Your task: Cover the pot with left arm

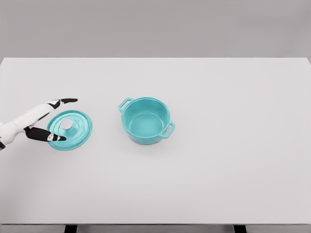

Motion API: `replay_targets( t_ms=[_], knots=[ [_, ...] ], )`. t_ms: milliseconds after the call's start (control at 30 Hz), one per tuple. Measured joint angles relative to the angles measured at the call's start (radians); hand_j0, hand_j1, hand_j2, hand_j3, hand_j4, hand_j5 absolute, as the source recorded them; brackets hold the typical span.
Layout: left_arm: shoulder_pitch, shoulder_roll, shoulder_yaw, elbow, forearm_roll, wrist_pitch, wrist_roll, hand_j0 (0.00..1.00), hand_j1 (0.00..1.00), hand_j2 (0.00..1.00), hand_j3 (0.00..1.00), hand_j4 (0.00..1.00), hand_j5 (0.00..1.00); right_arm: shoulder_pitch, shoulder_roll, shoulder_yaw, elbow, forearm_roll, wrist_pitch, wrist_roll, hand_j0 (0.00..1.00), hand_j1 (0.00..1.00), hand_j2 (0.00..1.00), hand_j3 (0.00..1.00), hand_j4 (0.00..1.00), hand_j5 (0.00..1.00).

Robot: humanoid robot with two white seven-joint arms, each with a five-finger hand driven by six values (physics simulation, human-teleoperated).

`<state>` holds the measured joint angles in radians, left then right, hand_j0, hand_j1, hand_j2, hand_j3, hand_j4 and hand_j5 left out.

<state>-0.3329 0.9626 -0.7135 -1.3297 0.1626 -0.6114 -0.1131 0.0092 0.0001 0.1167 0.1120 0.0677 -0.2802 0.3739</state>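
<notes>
White table (233, 170), lid (77, 130) beside open left hand (48, 120), pot (146, 120) apart.

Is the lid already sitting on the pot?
No, the teal lid lies flat on the table to the left of the open pot, with the left hand spread around it.

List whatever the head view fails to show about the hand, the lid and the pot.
- Left hand: wrist and arm cut off by the picture's left edge; whether its fingers touch the lid cannot be told.
- Lid: a fingertip overlaps its left rim, hiding that bit.
- Pot: the outer far wall and underside are hidden by its own body.
- Right arm: out of frame entirely.
</notes>
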Motion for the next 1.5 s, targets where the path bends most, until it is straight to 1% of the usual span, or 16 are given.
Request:
replay_targets(
  t_ms=[100, 200, 333, 500, 900, 1133, 1500],
  knots=[
    [0.002, 0.004, -0.005, -0.014, 0.028, 0.000, -0.030, 0.78, 0.78, 0.78, 0.78, 0.78, 0.78, 0.000, 0.000, 0.000, 0.000, 0.000, 0.000, 0.000, 1.00, 1.00, 1.00, 1.00, 1.00, 1.00],
    [-0.003, 0.010, -0.008, -0.018, 0.052, 0.000, -0.064, 0.78, 0.78, 0.78, 0.78, 0.78, 0.78, 0.000, 0.000, 0.000, 0.000, 0.000, 0.000, 0.000, 1.00, 1.00, 1.00, 1.00, 1.00, 1.00],
    [-0.015, 0.011, -0.009, 0.023, 0.064, 0.000, -0.080, 0.78, 0.78, 0.78, 0.78, 0.78, 0.78, 0.000, 0.000, 0.000, 0.000, 0.000, 0.000, 0.000, 1.00, 1.00, 1.00, 1.00, 1.00, 1.00],
    [-0.029, 0.007, -0.021, 0.047, 0.067, 0.000, -0.085, 0.78, 0.78, 0.78, 0.78, 0.78, 0.78, 0.000, 0.000, 0.000, 0.000, 0.000, 0.000, 0.000, 1.00, 1.00, 1.00, 1.00, 1.00, 1.00],
    [-0.028, 0.005, -0.032, 0.042, 0.067, 0.000, -0.086, 0.76, 0.76, 0.76, 0.76, 0.76, 0.76, 0.000, 0.000, 0.000, 0.000, 0.000, 0.000, 0.000, 1.00, 1.00, 1.00, 1.00, 1.00, 1.00],
    [-0.031, 0.002, -0.036, 0.044, 0.066, 0.000, -0.084, 0.73, 0.73, 0.73, 0.73, 0.73, 0.73, 0.000, 0.000, 0.000, 0.000, 0.000, 0.000, 0.000, 1.00, 1.00, 1.00, 1.00, 1.00, 1.00],
    [-0.037, -0.018, -0.038, 0.057, 0.054, 0.000, -0.078, 0.73, 0.73, 0.73, 0.73, 0.73, 0.73, 0.000, 0.000, 0.000, 0.000, 0.000, 0.000, 0.000, 1.00, 1.00, 1.00, 1.00, 1.00, 1.00]
  ],
)
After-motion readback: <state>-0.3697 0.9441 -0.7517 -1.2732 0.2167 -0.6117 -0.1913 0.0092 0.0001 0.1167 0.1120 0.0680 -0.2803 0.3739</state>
